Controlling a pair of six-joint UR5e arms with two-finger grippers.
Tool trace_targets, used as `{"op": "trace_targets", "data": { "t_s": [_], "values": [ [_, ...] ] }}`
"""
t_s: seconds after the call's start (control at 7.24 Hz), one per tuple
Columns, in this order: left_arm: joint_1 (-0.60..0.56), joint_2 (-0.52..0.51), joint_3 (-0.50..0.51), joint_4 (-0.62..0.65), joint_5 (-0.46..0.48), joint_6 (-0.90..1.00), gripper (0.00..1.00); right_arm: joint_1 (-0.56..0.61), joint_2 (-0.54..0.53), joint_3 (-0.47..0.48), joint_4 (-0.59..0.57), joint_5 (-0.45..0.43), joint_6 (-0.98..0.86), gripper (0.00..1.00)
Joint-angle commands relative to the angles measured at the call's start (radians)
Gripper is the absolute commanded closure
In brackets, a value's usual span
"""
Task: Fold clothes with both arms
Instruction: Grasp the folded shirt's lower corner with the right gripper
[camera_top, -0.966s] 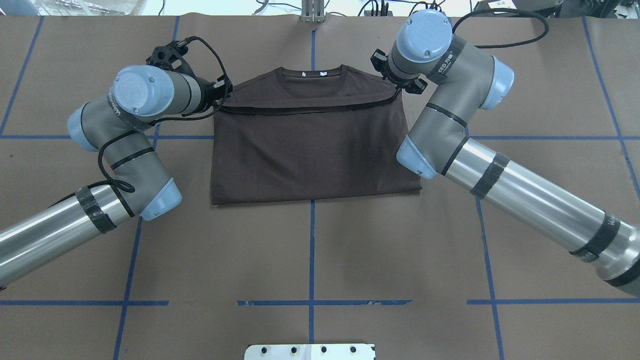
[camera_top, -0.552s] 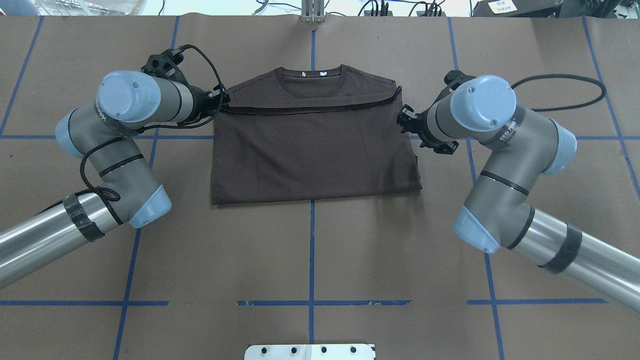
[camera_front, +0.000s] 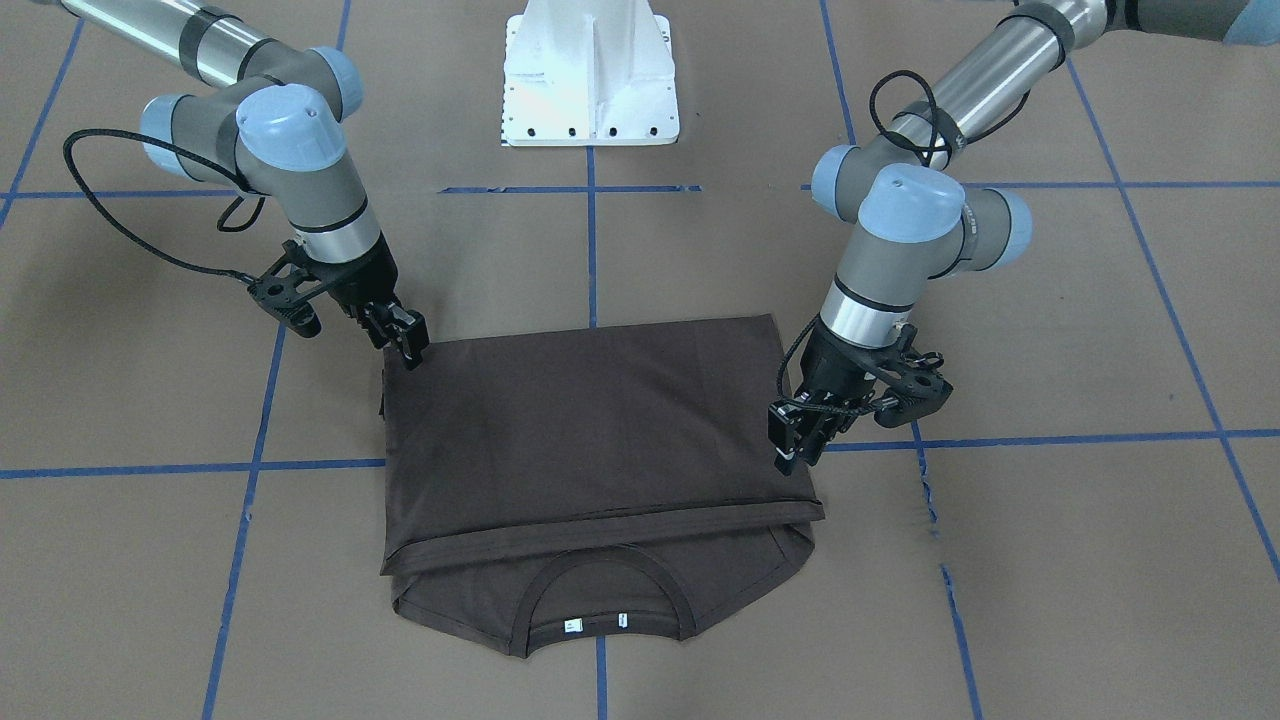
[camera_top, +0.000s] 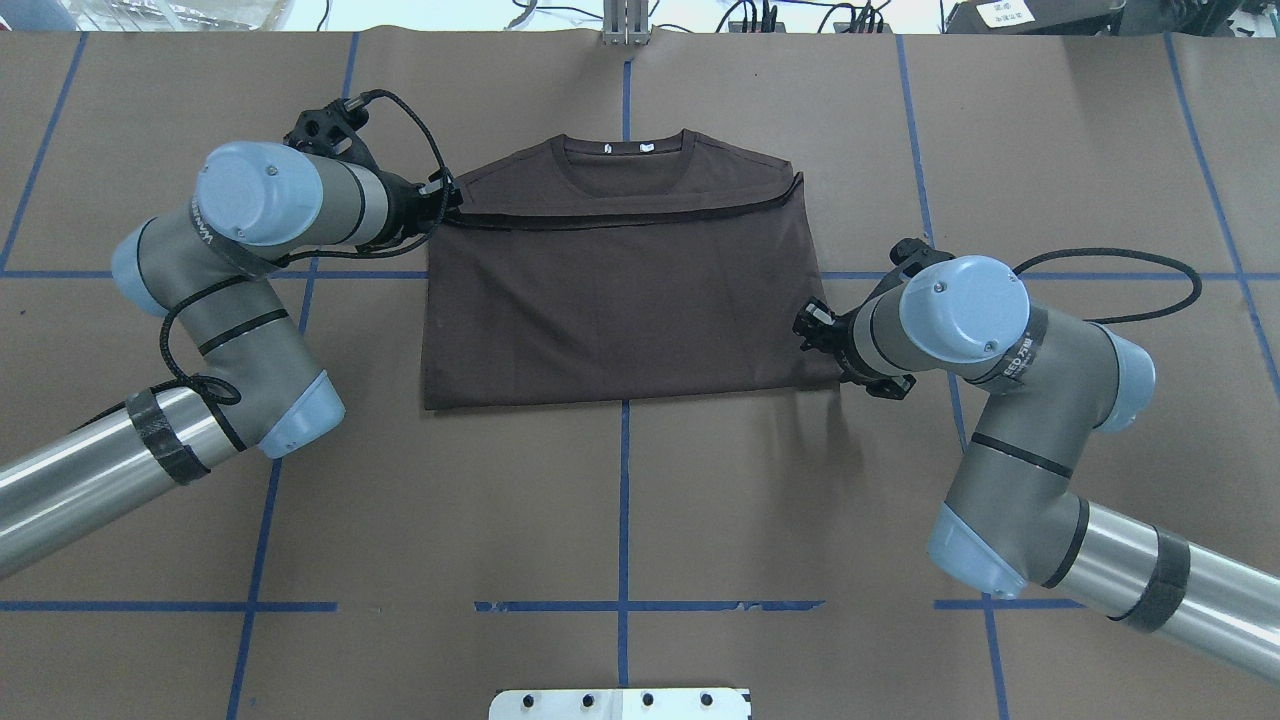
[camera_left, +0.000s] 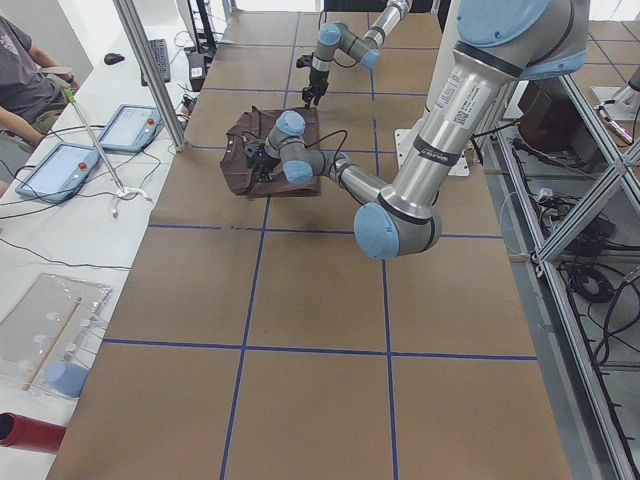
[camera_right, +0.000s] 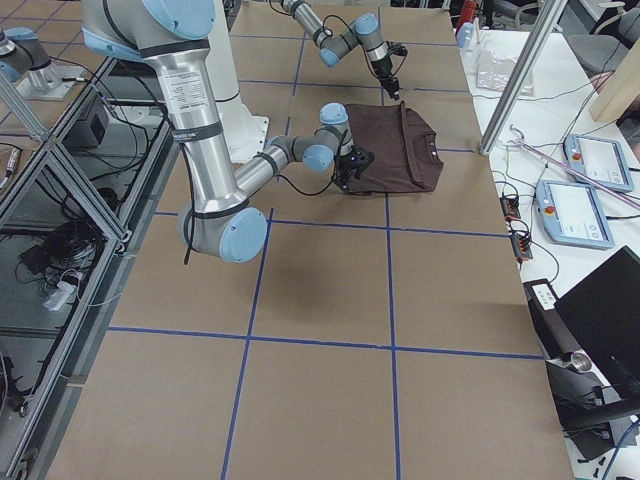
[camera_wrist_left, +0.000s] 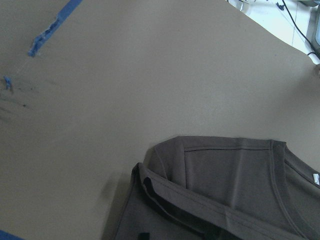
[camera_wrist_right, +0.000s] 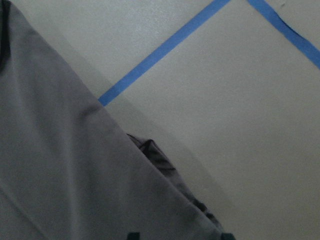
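My left gripper sits at the shirt's folded hem, and its fingers are part open. My right gripper's fingers are spread at the shirt's side edge.

A folded-over layer hid the T-shirt front below the collar. Both wrist views cut the fingertips at the bottom edge, and the right wrist view was blurred. Left gripper jaw spacing was partial. The frame edge cropped a person.
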Motion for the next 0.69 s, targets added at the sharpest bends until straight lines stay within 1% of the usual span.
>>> {"op": "trace_targets", "data": {
  "t_s": [0.0,0.28,0.41,0.55],
  "values": [
    [0.001,-0.002,-0.002,0.000,0.002,0.000,0.54,-0.009,-0.009,-0.005,0.000,-0.002,0.003,0.38],
    [0.001,-0.002,-0.002,0.000,0.002,0.001,0.54,-0.009,-0.012,-0.005,-0.001,0.000,0.002,0.38],
    [0.001,-0.003,-0.002,0.000,0.002,0.000,0.54,-0.010,-0.027,-0.008,0.000,-0.002,0.003,0.41],
    [0.001,-0.003,-0.004,0.000,0.002,0.000,0.54,-0.010,-0.026,-0.002,0.000,-0.003,0.008,0.50]
  ]
}}
